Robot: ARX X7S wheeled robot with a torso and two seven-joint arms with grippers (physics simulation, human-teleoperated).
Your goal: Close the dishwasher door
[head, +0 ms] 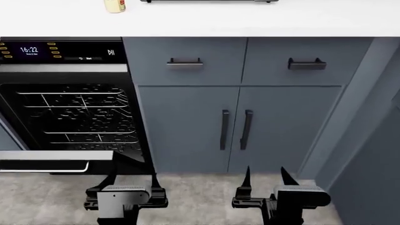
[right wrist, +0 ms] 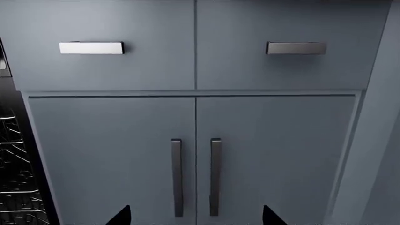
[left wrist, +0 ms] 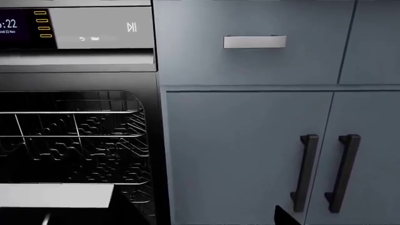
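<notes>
The dishwasher door hangs open at the lower left, folded down, with its silver edge strip towards me and its thin bar handle just below. It also shows in the left wrist view. Behind it the wire racks and the lit control panel are exposed. My left gripper is open and empty, just right of the door's near corner and apart from it. My right gripper is open and empty, facing the grey-blue cabinet doors; its fingertips show spread wide.
Grey-blue drawer fronts and cabinet doors with black vertical handles stand right of the dishwasher. A white countertop runs above. A grey-blue side panel closes in at the right. Grey floor lies between my arms.
</notes>
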